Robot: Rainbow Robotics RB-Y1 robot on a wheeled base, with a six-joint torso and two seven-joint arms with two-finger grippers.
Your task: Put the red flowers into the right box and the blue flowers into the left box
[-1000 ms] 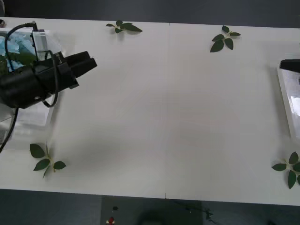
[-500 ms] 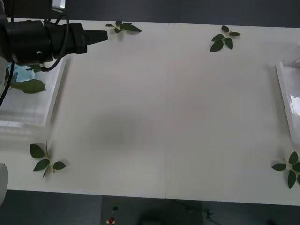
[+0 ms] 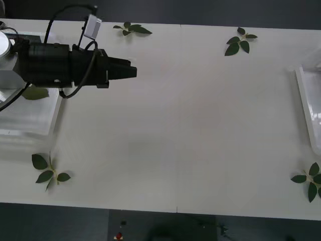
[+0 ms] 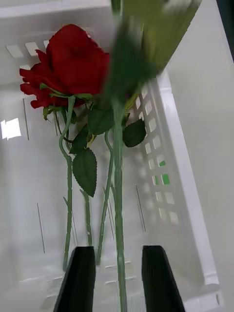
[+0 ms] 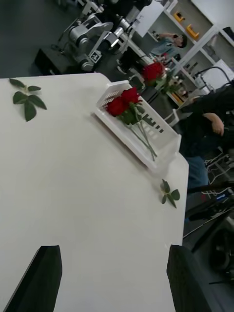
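My left pincer point(image 3: 131, 72) hangs released over bare white table point(image 3: 190, 125). Right pincer point(image 4: 117, 278) releases a rose stem above the shallow white slotted plastic tray point(image 4: 183, 195) holding deep-red roses point(image 4: 68, 63). Green leaf sprigs point(image 3: 239, 41) lie nearby.

Left gripper point(image 3: 131, 72) at upper left of frame, black fingers pointing right over white table point(image 3: 180, 130). Left box point(image 3: 35, 118) at left edge, one leaf point(image 3: 34, 93) inside. Right box point(image 3: 307, 108) at right edge. Leaf sprigs point(image 3: 239, 41) near corners

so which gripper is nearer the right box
Right. The right gripper hangs over the right box, releasing a red rose; the left gripper is near the left box.
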